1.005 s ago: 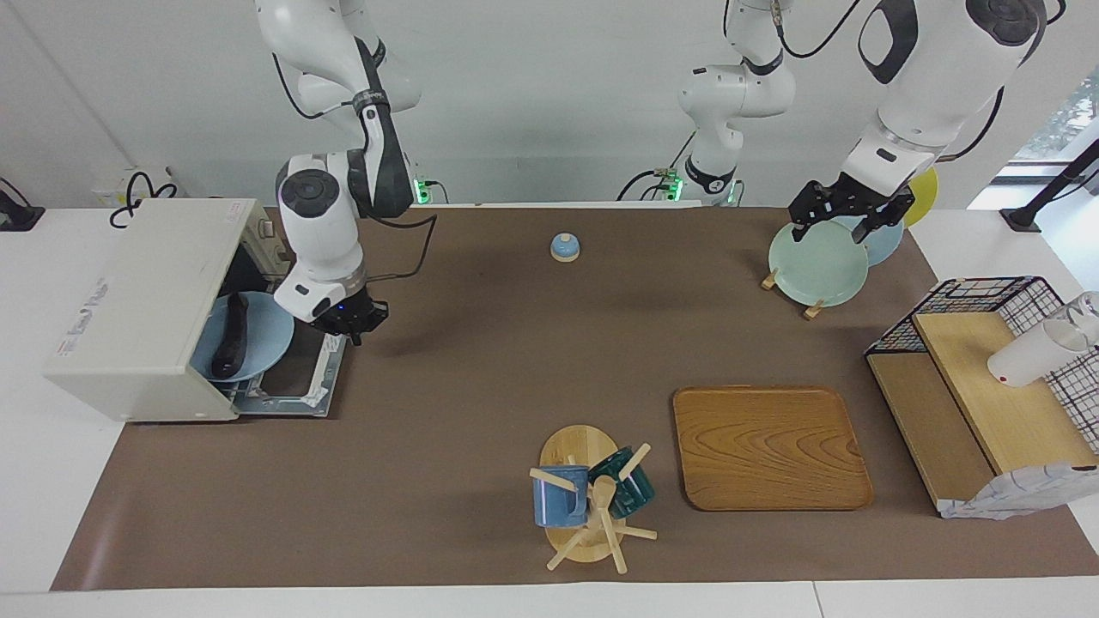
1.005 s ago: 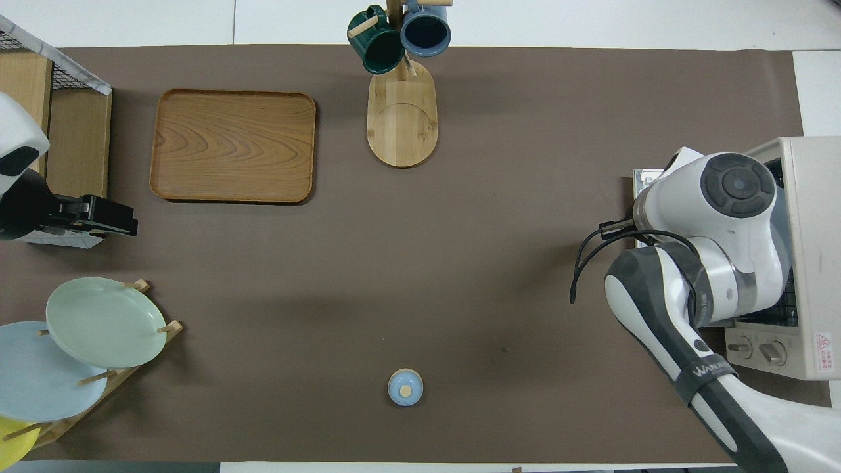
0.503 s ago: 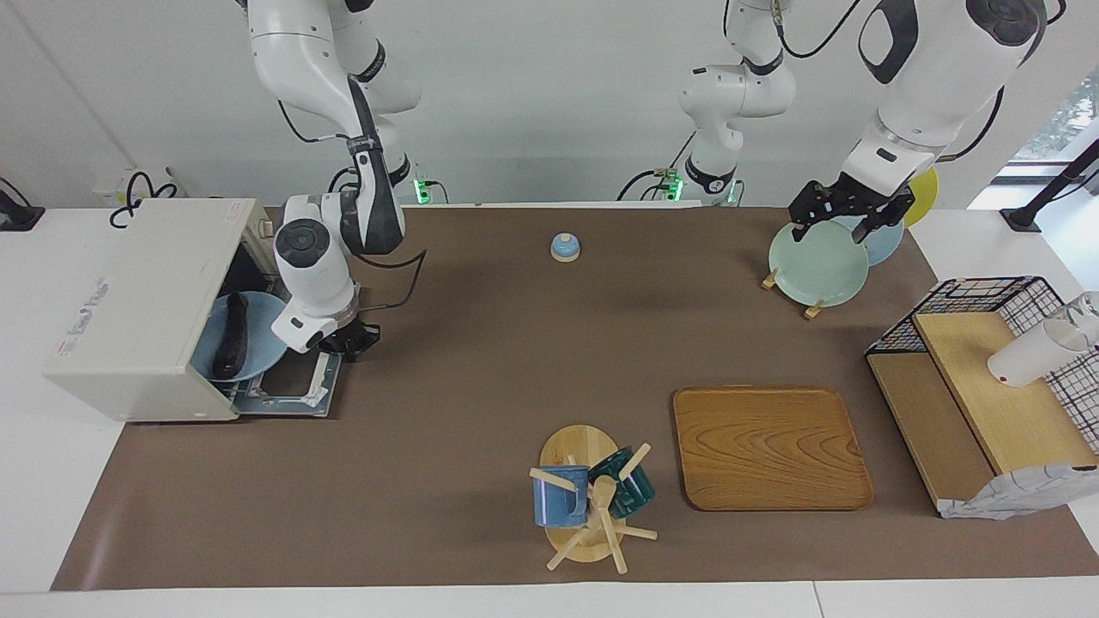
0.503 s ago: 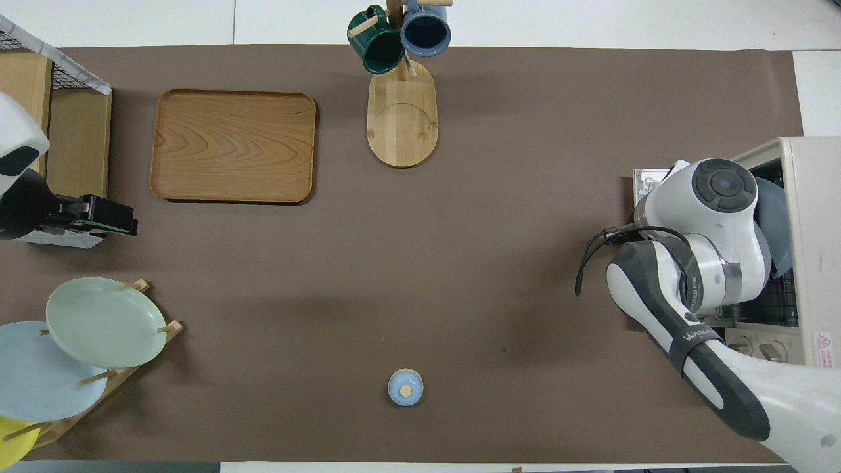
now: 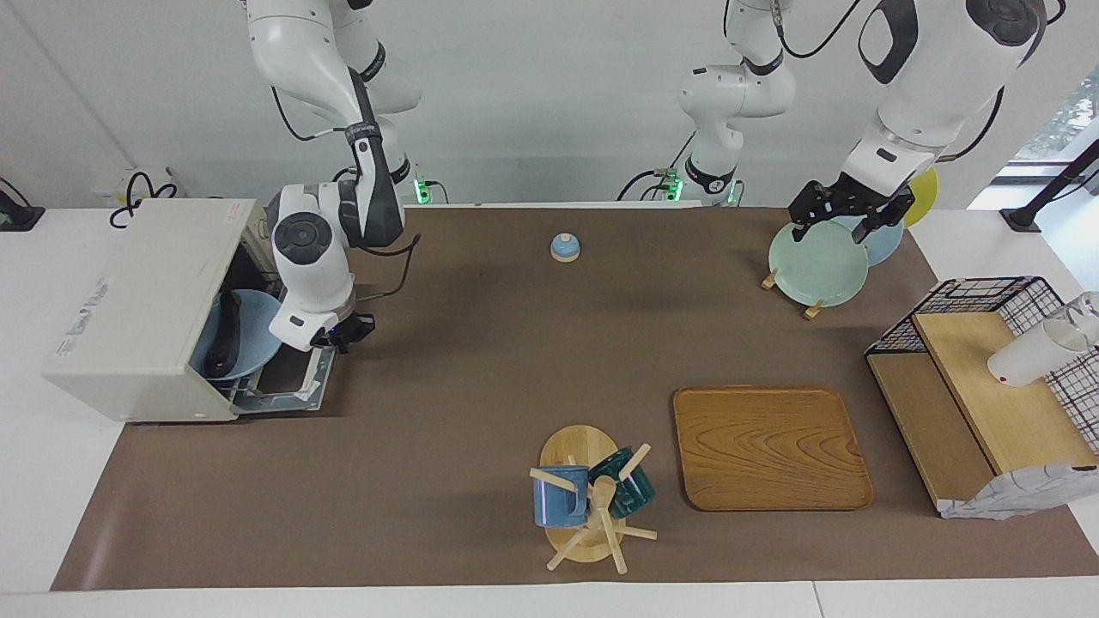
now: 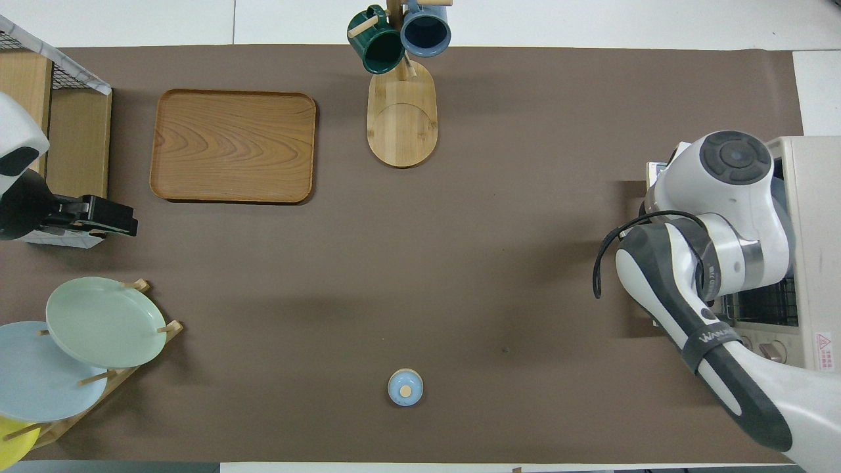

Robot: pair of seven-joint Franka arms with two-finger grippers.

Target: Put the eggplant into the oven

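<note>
The right pincer (image 5: 348,330) is clenched with nothing between its fingertips, and it hangs low just above the edge of the oven door (image 5: 288,386), which lies folded down on the desk in front of the oven (image 5: 142,305). In the overhead view this pincer is hidden under its own arm. The oven stands at the right arm's end of the desk, and its opening faces toward the middle of the desk. Inside the opening a light blue plate (image 5: 249,339) rests with one edge coming out over the door, and the eggplant (image 5: 225,335) lies on this plate, long and dark, mostly within the oven. The left pincer (image 5: 850,215) is released, with its fingers spread apart, and it waits in the air beyond the pale green plate (image 5: 816,264) that leans in the wooden plate rack at the left arm's end of the desk. A second blue plate and a yellow plate stand in the same rack, nearer to the robots. A small blue bell (image 5: 565,247) sits on the brown desk (image 5: 481,360) between the two arms. Farther from the robots stand the wooden tray (image 5: 768,446) and, beside it, the mug stand (image 5: 588,506) with a blue mug and a dark green mug.
</note>
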